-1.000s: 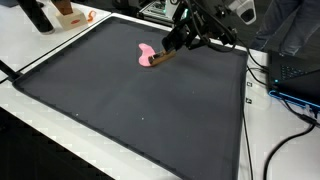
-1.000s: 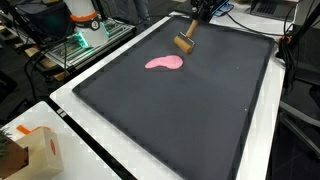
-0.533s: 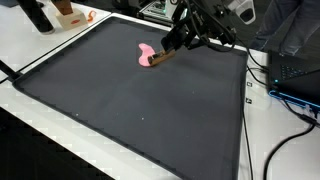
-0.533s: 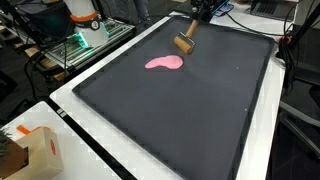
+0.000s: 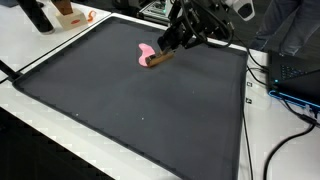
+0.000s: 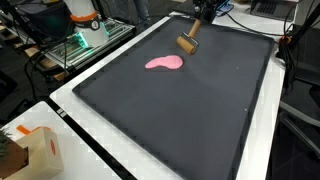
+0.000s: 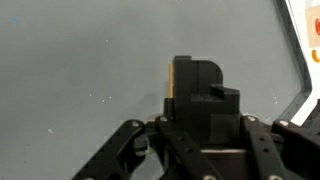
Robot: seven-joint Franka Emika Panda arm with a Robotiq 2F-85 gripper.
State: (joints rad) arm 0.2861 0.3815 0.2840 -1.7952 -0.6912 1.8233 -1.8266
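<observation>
My gripper (image 5: pixel 177 40) is shut on a wooden-handled tool (image 5: pixel 159 57) whose blocky brown head (image 6: pixel 187 43) hangs just over the black mat (image 5: pixel 130 110) at its far side. A flat pink blob (image 6: pixel 164 63) lies on the mat close beside the tool's head; in an exterior view the head overlaps the pink blob (image 5: pixel 144 52). Whether they touch I cannot tell. In the wrist view the tool (image 7: pixel 200 90) looks dark with a yellowish edge and fills the gap between the fingers of the gripper (image 7: pixel 200 128) (image 6: pixel 203 12).
The mat lies on a white table (image 5: pixel 280 140). Black cables (image 5: pixel 262 75) and a laptop (image 5: pixel 300 80) sit beside the mat. A cardboard box (image 6: pixel 30 152) stands at a table corner, and a wire rack (image 6: pixel 75 45) stands past the mat's edge.
The gripper and the tool have shifted slightly, the head staying close beside the pink blob. The blob has stayed in place.
</observation>
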